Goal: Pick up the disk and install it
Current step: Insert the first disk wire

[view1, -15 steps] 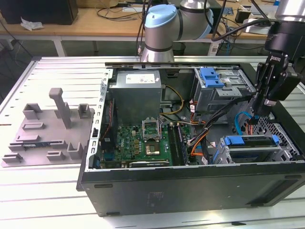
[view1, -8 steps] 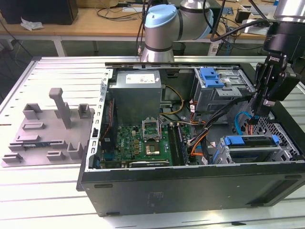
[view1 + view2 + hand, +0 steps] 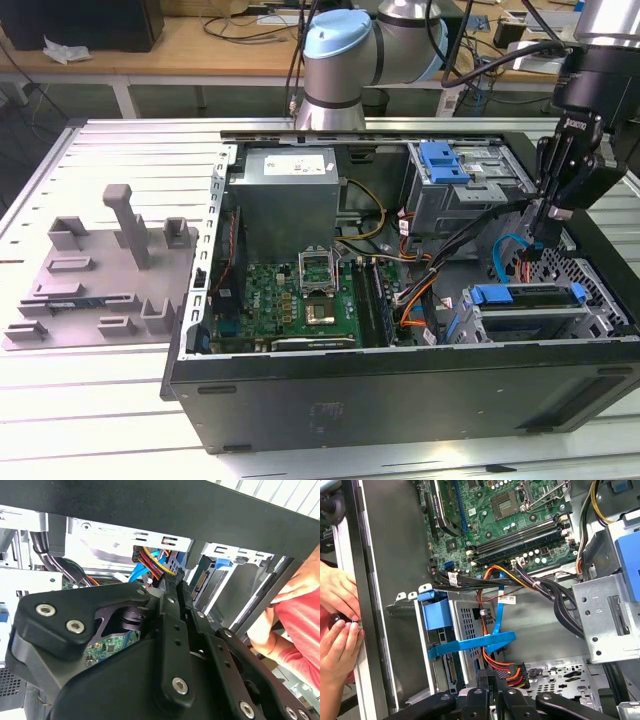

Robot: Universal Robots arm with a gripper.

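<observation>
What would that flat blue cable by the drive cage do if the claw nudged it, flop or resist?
Probably flop: the blue cable is thin, flat and curves in a loop. Likely light too. It seems anchored at the drive cage, so it might spring back.

You have bright, even light on the table [image 3: 100,400], with glare along its metal ribs. Inside the computer case [image 3: 400,390] shadows are soft. In the second wrist view the case's black rim goes flat dark; the metal cage [image 3: 110,542] next to it washes out white.
</observation>
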